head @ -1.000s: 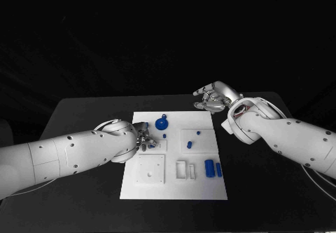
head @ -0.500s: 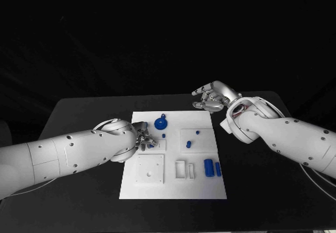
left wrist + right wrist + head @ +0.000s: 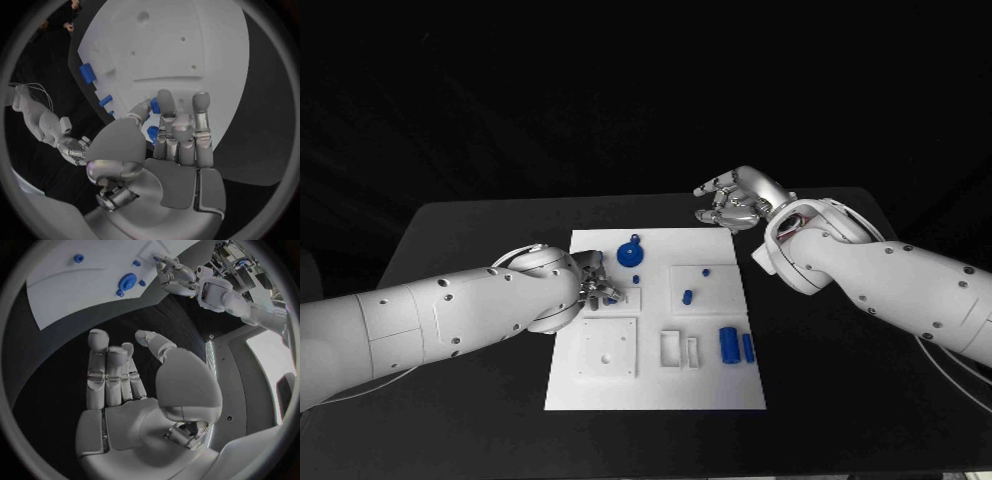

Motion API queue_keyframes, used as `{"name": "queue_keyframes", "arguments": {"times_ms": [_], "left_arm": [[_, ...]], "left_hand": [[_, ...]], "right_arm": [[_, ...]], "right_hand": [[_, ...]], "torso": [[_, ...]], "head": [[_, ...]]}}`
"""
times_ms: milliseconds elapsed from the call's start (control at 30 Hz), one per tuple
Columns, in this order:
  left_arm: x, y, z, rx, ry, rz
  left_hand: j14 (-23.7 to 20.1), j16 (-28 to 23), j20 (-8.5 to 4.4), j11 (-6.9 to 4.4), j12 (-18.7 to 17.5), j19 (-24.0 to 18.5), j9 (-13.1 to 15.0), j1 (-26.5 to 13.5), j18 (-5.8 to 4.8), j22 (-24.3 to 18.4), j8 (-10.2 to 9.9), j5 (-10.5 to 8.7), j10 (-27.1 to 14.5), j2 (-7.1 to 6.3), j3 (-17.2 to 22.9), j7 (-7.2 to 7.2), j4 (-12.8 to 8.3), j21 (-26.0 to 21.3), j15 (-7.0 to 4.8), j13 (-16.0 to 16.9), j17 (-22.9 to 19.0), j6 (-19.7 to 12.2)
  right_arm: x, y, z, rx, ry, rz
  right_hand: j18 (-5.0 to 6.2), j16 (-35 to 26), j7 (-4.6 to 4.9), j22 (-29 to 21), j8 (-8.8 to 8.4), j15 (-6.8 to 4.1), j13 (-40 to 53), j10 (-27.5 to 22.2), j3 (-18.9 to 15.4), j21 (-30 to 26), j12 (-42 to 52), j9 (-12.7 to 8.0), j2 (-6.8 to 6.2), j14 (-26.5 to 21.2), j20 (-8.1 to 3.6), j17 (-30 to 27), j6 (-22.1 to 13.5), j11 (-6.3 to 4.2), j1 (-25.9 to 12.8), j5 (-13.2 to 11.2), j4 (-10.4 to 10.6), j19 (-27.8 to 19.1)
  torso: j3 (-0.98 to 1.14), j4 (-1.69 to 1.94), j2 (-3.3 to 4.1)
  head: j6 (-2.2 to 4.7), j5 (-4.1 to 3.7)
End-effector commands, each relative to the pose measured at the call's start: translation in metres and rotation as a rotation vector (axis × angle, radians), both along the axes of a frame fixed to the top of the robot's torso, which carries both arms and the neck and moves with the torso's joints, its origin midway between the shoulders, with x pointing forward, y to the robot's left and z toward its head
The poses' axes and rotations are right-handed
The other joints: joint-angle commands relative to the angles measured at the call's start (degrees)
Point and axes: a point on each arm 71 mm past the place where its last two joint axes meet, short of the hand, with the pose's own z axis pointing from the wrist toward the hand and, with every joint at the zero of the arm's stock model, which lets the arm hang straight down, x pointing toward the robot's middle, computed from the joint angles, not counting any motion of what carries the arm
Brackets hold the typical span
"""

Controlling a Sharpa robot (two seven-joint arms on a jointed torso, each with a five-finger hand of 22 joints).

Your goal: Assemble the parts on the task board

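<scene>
The white task board [image 3: 661, 385] lies in the middle of the black table. My left hand [image 3: 594, 286] rests over the board's left side. Its thumb and a finger pinch a small blue part [image 3: 154, 106], seen between them in the left wrist view, where the left hand [image 3: 172, 145] shows. A round blue part with a knob [image 3: 632, 255] sits just beyond it. Two small blue pegs [image 3: 687, 296] stand mid-board. Two blue cylinders [image 3: 730, 345] lie at the right. My right hand [image 3: 740, 205] hovers past the board's far right corner, holding nothing; its fingers [image 3: 109, 375] are loosely extended.
Square white recessed blocks [image 3: 610, 348] and narrow slots [image 3: 682, 350] occupy the board's near half. Black table [image 3: 473, 230] surrounds the board on all sides. The right forearm [image 3: 877, 275] stretches away from the board to the right.
The left hand's fingers have shifted slightly at the small blue part. The right hand has barely moved.
</scene>
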Motion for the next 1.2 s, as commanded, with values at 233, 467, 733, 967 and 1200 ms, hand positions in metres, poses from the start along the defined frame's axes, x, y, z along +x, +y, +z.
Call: {"name": "queue_keyframes", "arguments": {"times_ms": [233,467,733,967,1200], "left_arm": [[0.000,0.000,-0.001,-0.001,0.007,-0.010],[0.001,0.001,-0.001,0.003,0.010,-0.007],[0.001,0.003,-0.002,0.005,0.009,-0.001],[0.002,0.007,-0.001,0.005,0.008,0.006],[0.001,0.009,-0.002,-0.008,0.018,0.009]], "left_hand": [[0.88,-0.38,-0.15,-1.67,0.13,0.41,0.01,1.13,-0.26,1.11,-0.07,-3.61,3.38,-3.69,-1.40,-5.74,6.13,-0.53,-0.89,-0.33,-0.52,6.13],[0.80,-0.41,-0.15,-1.65,0.10,0.36,0.04,1.25,-0.25,1.11,-0.06,-4.58,3.37,-4.38,-1.53,-5.74,7.36,-0.61,-0.89,-0.32,-0.60,6.21],[0.86,-0.35,-0.15,-1.65,0.22,0.42,0.20,1.09,-0.28,1.12,0.16,-11.22,3.38,-6.25,-1.42,-5.75,11.46,-0.62,-0.88,-0.27,-0.51,6.80],[0.85,-0.45,-0.16,-1.64,0.21,0.45,0.31,1.35,-0.28,1.10,0.19,-12.87,3.37,-7.28,-1.28,-5.69,13.63,-0.66,-0.89,-0.32,-0.67,6.97],[-0.01,-1.33,-0.19,-1.43,-0.68,0.11,0.24,1.34,-0.38,1.07,-0.03,-12.51,3.26,-8.34,-8.62,-5.43,14.93,-1.11,-0.82,-0.45,-2.26,6.48]], "right_arm": [[0.000,0.000,0.000,-0.004,0.006,0.008],[0.000,0.000,0.000,-0.005,0.006,0.007],[0.000,0.000,0.000,-0.005,0.005,0.006],[0.000,-0.001,0.000,-0.005,0.004,0.005],[0.000,-0.001,-0.001,-0.005,0.004,0.003]], "right_hand": [[0.50,-0.21,0.06,2.64,-0.19,0.00,-0.06,-0.43,0.45,-0.09,-0.15,0.03,-0.07,-0.51,0.07,-0.10,-0.35,-0.11,-0.67,0.12,-0.03,-0.43],[0.50,-0.21,0.06,2.64,-0.19,0.00,-0.06,-0.43,0.45,-0.09,-0.15,0.03,-0.07,-0.51,0.07,-0.10,-0.35,-0.11,-0.67,0.12,-0.03,-0.43],[0.50,-0.23,0.06,2.64,-0.19,0.00,-0.08,-0.43,0.49,-0.09,-0.16,0.02,-0.09,-0.53,0.07,-0.12,-0.46,-0.11,-0.71,0.23,-0.09,-0.45],[0.50,-0.23,0.06,2.64,-0.19,0.00,-0.08,-0.43,0.49,-0.09,-0.16,0.02,-0.09,-0.53,0.07,-0.12,-0.46,-0.11,-0.71,0.23,-0.09,-0.45],[0.50,-0.23,0.06,2.64,-0.19,0.00,-0.08,-0.43,0.49,-0.09,-0.16,0.02,-0.09,-0.53,0.07,-0.12,-0.46,-0.11,-0.71,0.23,-0.09,-0.45]], "torso": [[0.00,0.02,-0.04],[0.01,0.04,-0.04],[0.00,0.02,-0.04],[-0.03,0.02,0.00],[-0.05,0.07,-0.04]], "head": [[0.00,-0.08],[0.04,-0.15],[0.07,-0.21],[0.09,-0.28],[0.14,-0.32]]}}
